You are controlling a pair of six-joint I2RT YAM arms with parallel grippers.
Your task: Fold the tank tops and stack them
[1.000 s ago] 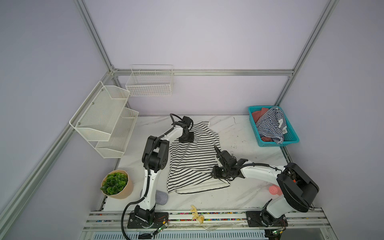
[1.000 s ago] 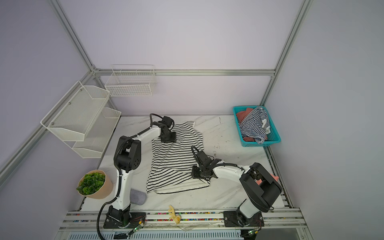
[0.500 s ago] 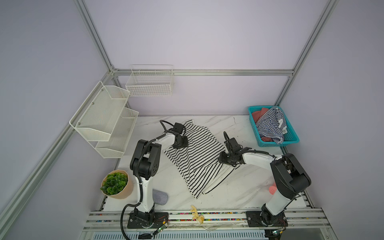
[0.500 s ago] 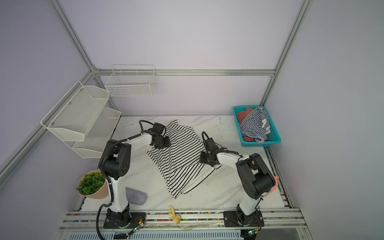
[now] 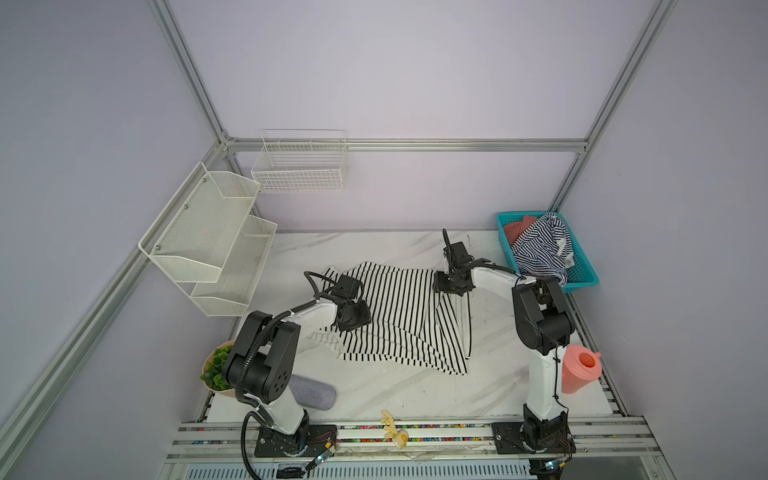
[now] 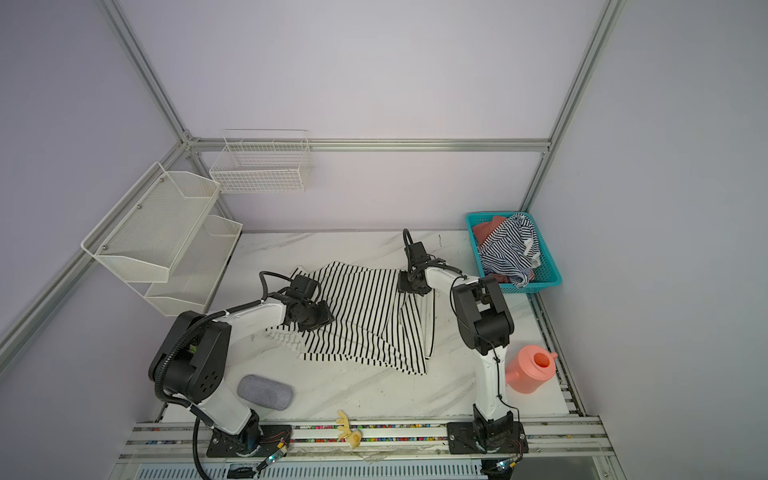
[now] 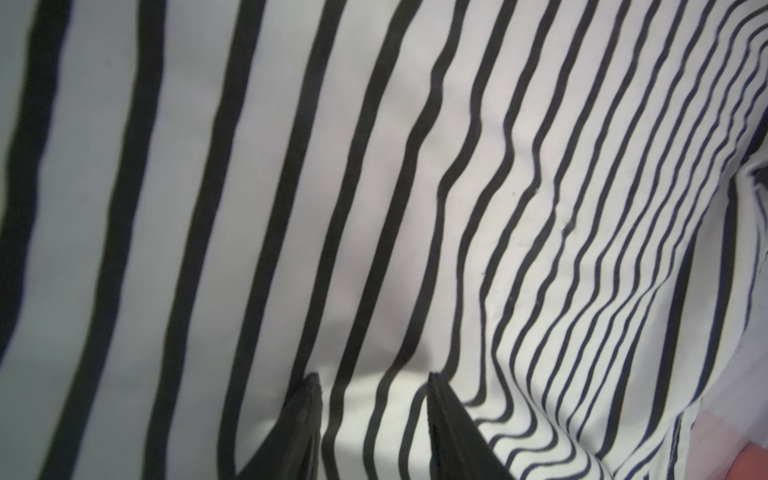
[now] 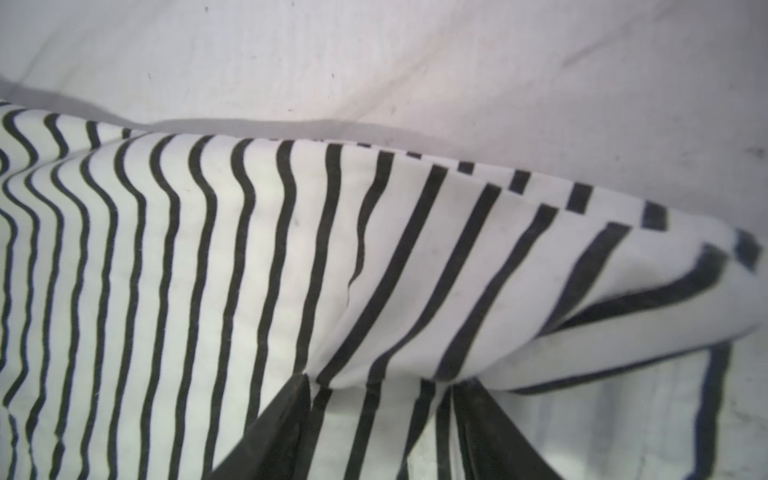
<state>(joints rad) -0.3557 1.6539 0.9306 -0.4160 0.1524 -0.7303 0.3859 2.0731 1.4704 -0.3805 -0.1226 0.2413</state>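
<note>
**Top views.** White marble-pattern counter inside a cell with lilac walls and an aluminium frame. A teal basket stands at the counter's back right corner.

The navy tank top, with dense thin stripes, lies crumpled in the teal basket over a rust-red cloth.

The white tank top, with wide black stripes, lies rumpled on the counter left of the basket. The side nearest the basket is doubled over.

The right hand sits on that nearer side. The left hand sits on the side farthest from the basket.

A pink jug stands in front of the basket, behind the right arm. A grey pouch and a potted plant lie well apart from the basket, at the front left. The left arm partly hides the plant.

**Left wrist view.** Striped cloth of the white tank top fills the frame. The left hand rests on it, with a clear gap between the fingers.

**Right wrist view.** A raised fold of the white tank top lies over bare counter. The fingers of the right hand stand apart with cloth between them. I cannot tell whether they grip it.
</note>
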